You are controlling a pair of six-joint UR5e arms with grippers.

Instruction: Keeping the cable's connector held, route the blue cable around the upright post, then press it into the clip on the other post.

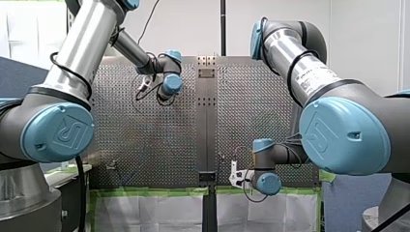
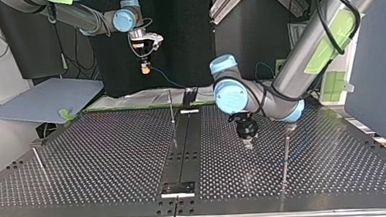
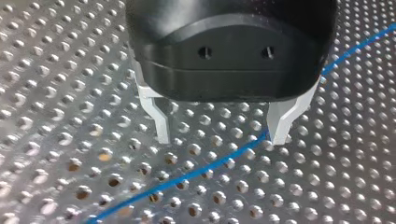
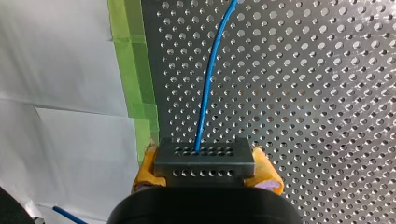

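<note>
Black rounded left jaws released, slim metal fingers (image 3: 159, 122) poised above thin blue cable (image 3: 205, 171), dimpled perforated metal counter (image 3: 56, 116), right jaws' yellow pads (image 4: 266, 172) clenching boxy grey connector (image 4: 204, 161)

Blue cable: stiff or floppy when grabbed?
Probably springy, not limp: the blue cable leaves the connector in a smooth arc. Likely light and thin on the perforated table by my left gripper, so it may slide if nudged.
</note>
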